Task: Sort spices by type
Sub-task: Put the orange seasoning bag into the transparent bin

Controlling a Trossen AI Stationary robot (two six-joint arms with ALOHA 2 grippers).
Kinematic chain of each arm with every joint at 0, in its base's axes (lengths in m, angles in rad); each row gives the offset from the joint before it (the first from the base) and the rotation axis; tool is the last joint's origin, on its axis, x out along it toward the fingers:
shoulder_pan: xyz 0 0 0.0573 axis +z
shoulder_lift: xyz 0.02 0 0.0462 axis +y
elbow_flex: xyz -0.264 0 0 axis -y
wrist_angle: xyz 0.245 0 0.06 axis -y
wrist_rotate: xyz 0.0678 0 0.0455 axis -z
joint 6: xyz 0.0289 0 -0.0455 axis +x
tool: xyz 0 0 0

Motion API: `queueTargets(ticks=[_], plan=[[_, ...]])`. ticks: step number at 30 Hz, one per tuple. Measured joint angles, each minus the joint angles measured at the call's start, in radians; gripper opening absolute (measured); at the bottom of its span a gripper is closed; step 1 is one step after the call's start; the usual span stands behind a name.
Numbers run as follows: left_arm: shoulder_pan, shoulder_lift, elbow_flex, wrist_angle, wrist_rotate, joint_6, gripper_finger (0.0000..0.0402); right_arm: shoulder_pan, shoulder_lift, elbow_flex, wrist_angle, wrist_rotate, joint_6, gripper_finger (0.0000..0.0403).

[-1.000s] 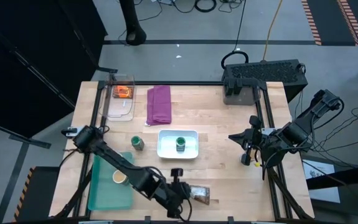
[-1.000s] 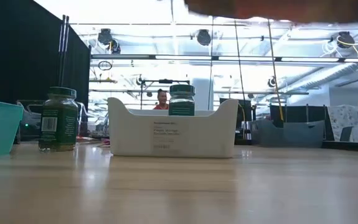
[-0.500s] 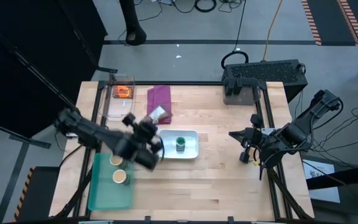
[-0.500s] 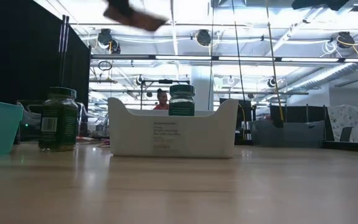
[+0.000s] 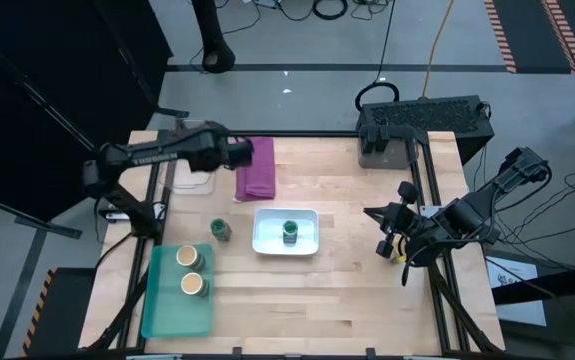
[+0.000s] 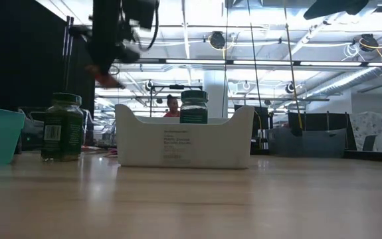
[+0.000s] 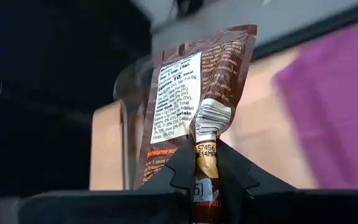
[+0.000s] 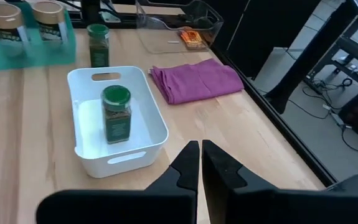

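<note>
The left gripper (image 7: 207, 163) is pinched on the lower part of the flat dark brown spice packet (image 7: 191, 93), which stands up between the fingers, so the thin foil is bunched and creased there. In the high view this gripper (image 5: 235, 152) hangs at the table's far left corner, over the clear plastic bin (image 5: 195, 180) just beside the folded purple cloth (image 5: 258, 168). The flat orange packet (image 8: 192, 38) already lies in that bin, so the brown one is probably bound for the same place, packets together.

Nearer, a green-lidded round jar (image 5: 290, 231) stands in the white rectangular tray (image 5: 267, 243); a second green-lidded jar (image 5: 221, 230) waits on the bare wood just beside it. Two tan-lidded jars (image 5: 188, 257) stand in the teal tray (image 5: 163, 310).

The right gripper (image 8: 200, 155) is closed and empty, parked near the table's right edge.
</note>
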Motion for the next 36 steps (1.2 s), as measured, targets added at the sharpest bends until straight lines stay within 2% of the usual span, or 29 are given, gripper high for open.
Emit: queueTargets(ticks=[6, 10, 15, 20, 25, 36], plan=[[0.256, 0.0, -0.091, -0.019, 0.131, 0.019, 0.0038, -0.026, -0.001, 0.0, 0.0, -0.002, -0.025, 0.0], [0.35, 0.001, -0.18, 0.062, 0.214, 0.11, 0.0038, -0.039, -0.001, 0.0, -0.002, -0.002, -0.031, 0.0], [0.382, 0.001, -0.253, 0.141, 0.219, 0.16, 0.0038, -0.039, -0.001, 0.0, -0.003, -0.002, -0.03, 0.0], [0.395, 0.001, -0.294, 0.146, 0.217, 0.168, 0.0043, -0.039, -0.001, 0.0, -0.005, -0.002, -0.029, 0.0], [0.394, 0.001, -0.319, 0.147, 0.209, 0.17, 0.007, -0.039, -0.001, 0.0, -0.005, -0.002, -0.028, 0.0], [0.359, 0.001, -0.377, 0.192, 0.173, 0.172, 0.0078, -0.039, -0.001, 0.0, -0.005, -0.002, -0.023, 0.0]])
